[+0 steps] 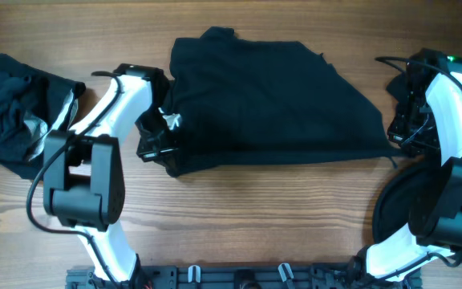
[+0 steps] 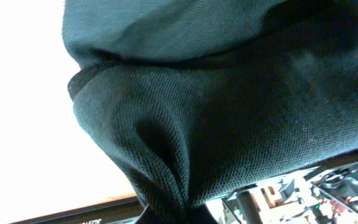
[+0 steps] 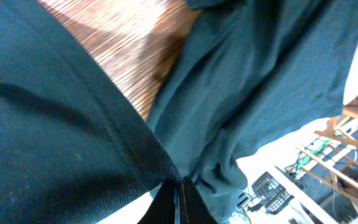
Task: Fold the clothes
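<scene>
A black garment point(image 1: 271, 96) lies spread across the middle of the wooden table, its lower edge pulled fairly straight between the two arms. My left gripper point(image 1: 156, 138) is shut on the garment's lower left corner; in the left wrist view the dark knit cloth point(image 2: 229, 112) bunches down into the pinched jaws at the bottom. My right gripper point(image 1: 398, 128) is shut on the lower right corner; in the right wrist view the hem point(image 3: 135, 143) runs into the closed fingertips point(image 3: 188, 199).
A second dark garment point(image 1: 14, 104) lies crumpled at the far left of the table point(image 1: 255, 217). Another dark piece of cloth point(image 1: 403, 205) sits at the right front by the right arm's base.
</scene>
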Controlling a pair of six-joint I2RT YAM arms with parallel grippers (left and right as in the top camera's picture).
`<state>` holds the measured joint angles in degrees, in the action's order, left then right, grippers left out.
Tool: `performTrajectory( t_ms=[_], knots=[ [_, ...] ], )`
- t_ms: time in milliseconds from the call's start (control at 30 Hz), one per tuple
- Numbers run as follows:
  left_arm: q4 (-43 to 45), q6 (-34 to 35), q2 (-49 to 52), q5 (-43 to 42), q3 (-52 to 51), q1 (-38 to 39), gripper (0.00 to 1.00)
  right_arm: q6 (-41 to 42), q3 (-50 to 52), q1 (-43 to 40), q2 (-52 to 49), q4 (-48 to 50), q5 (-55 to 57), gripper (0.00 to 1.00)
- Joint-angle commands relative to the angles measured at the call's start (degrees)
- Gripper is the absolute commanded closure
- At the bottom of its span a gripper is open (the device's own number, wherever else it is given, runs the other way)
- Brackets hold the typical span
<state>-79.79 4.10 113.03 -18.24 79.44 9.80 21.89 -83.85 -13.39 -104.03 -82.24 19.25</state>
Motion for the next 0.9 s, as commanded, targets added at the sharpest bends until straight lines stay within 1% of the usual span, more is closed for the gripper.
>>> performTrajectory(
  t_ms=[0,100,233,300,367,400,467,533,600,633,667,733,833,867],
  knots=[
    [-0.9,2.2,-4.2,1.6,-0.1,-0.7,0.96,-3.7,0.3,0.0,0.1,-0.9,-5.6,0.96],
    [-5.2,2.2,-5.9,1.6,-0.4,-0.7,0.96,-3.0,0.3,0.0,0.2,-4.5,-5.6,0.96],
    [-4.5,2.4,-10.0,2.1,-2.7,-0.7,0.96,-2.6,1.4,0.1,1.6,-5.1,-7.6,0.96],
    [-1.2,3.1,-10.8,2.0,-2.7,-0.7,0.96,-5.8,2.1,0.1,1.8,-3.6,-11.0,0.96],
    [-0.4,5.5,-10.8,2.6,-2.7,-0.7,0.96,-9.4,3.1,0.6,1.8,-3.3,-14.9,0.96],
    [-1.4,5.8,-10.9,3.8,-2.7,-0.7,0.96,-8.6,3.9,0.7,1.8,-3.3,-14.8,0.96],
    [-4.9,8.6,-11.1,6.4,-2.7,-0.7,0.96,-6.9,5.0,0.7,1.8,-4.0,-14.5,0.96],
    [-5.5,8.7,-11.3,6.3,-2.7,-0.7,0.96,-6.4,6.3,0.7,1.9,-3.1,-13.9,0.96],
    [-2.1,8.8,-11.5,6.3,-2.7,-0.7,0.96,-6.5,7.0,0.7,1.9,-0.3,-13.9,0.96],
    [1.6,8.8,-11.5,6.3,-2.7,-0.7,0.96,-6.4,7.0,0.7,1.9,2.0,-14.0,0.96],
    [7.6,8.8,-11.5,6.0,-2.7,-0.7,0.96,-6.4,7.0,0.7,1.9,6.6,-14.5,0.96],
    [15.9,8.8,-11.5,5.7,-2.7,-0.7,0.95,-7.5,7.0,0.7,1.9,15.3,-16.8,0.96],
    [25.3,9.6,-11.3,5.8,-2.7,-0.7,0.88,-11.6,7.1,0.7,1.9,25.0,-22.8,0.96],
    [28.7,10.1,-11.0,5.9,-2.7,-0.7,0.88,-12.5,7.2,0.7,1.8,28.2,-24.9,0.96]
  ],
)
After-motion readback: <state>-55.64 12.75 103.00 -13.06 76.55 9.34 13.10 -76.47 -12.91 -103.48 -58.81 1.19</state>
